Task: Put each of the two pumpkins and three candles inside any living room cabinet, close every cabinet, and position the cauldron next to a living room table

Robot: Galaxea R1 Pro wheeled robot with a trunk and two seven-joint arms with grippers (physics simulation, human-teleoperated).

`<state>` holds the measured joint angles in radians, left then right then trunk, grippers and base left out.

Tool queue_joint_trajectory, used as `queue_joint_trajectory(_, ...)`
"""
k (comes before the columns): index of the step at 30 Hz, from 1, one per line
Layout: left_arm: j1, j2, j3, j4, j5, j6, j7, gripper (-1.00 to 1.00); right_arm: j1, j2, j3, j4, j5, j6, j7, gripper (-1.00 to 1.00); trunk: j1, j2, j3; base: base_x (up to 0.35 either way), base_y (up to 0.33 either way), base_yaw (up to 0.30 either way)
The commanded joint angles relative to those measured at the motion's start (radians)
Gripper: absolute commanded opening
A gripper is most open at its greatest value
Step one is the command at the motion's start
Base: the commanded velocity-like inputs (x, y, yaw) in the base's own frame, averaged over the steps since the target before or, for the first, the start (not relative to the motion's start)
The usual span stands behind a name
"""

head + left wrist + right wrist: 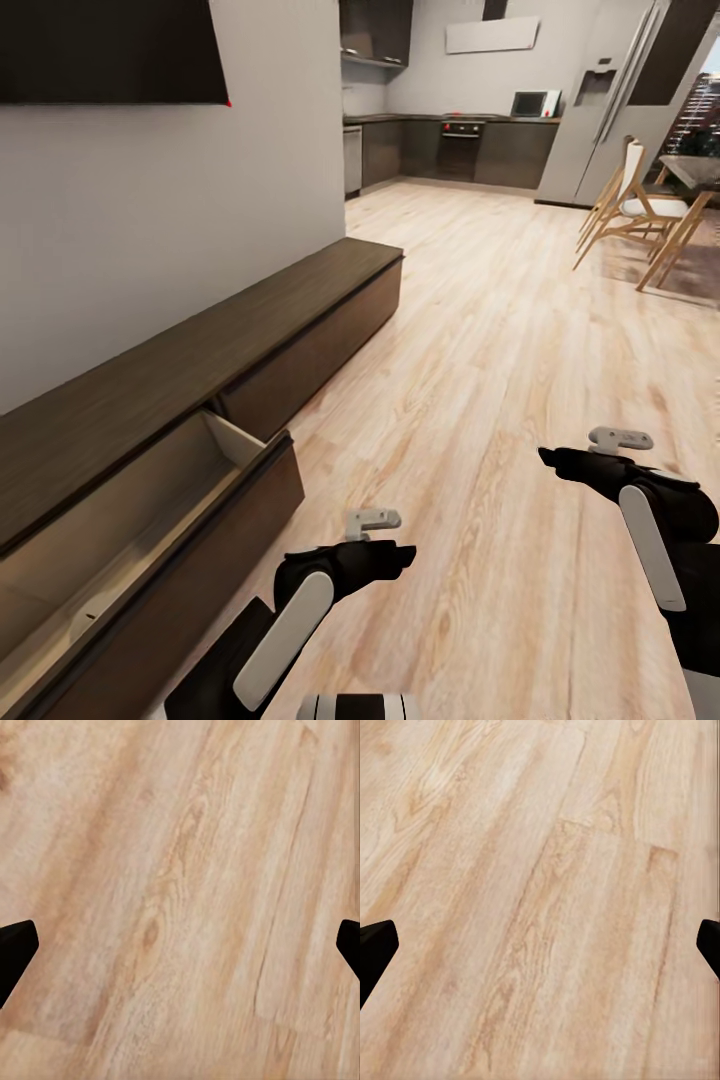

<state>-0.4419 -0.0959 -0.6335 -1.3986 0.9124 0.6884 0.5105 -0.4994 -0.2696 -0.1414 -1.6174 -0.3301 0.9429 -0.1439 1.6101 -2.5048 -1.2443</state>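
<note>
From the head view, the left pincer (395,560) hangs low over the wood floor (500,330), and the long dark cabinet (200,350) runs along the wall just off to its outer side, with one drawer (150,500) pulled out so its pale inside faces up, probably left that way to take things dropped in from above. Something small and pale lies in the near end of that drawer, too indistinct to name. The right pincer (548,457) hangs well apart from the cabinet, over bare boards, with a dining desk (700,170) and chairs (630,195) far ahead of it and a kitchen beyond. Both arms sit tucked and forward, a carrying-nothing travel pose by the look of it. No pumpkin, candle or cauldron appears here. In the left wrist view, the left pincer's fingertips (16,949) stand wide at either edge with nothing but floor planks between them: spread and empty. In the right wrist view, the right pincer's fingertips (376,945) are likewise far apart over planks, spread and holding nothing.
</note>
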Motion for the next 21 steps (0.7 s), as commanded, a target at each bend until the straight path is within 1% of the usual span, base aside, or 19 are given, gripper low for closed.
queue_joint_trajectory(1, 0.000, 0.000, -0.001, -0.002, 0.011, 0.001, 0.010, 1.00, -0.001, 0.000, 0.000, -0.001, -0.010, 0.004, -0.009, 1.00, 0.000, 0.000, 0.001, 0.000, 0.000, -0.158)
queue_joint_trajectory(6, 0.000, 0.006, -0.002, 0.000, 0.010, -0.011, 0.010, 1.00, -0.001, 0.001, 0.000, -0.001, -0.010, 0.004, -0.009, 1.00, 0.000, 0.000, 0.009, 0.000, 0.000, -0.145)
queue_joint_trajectory(20, 0.000, 0.010, 0.003, 0.004, 0.009, -0.015, 0.010, 1.00, -0.001, 0.001, 0.000, -0.001, -0.010, 0.004, -0.009, 1.00, 0.000, 0.000, 0.031, 0.000, 0.000, -0.129)
queue_joint_trajectory(21, 0.000, 0.010, 0.003, 0.007, 0.009, -0.015, 0.010, 1.00, -0.001, 0.001, 0.000, -0.001, -0.010, 0.004, -0.009, 1.00, -0.001, 0.000, 0.036, 0.000, 0.000, -0.122)
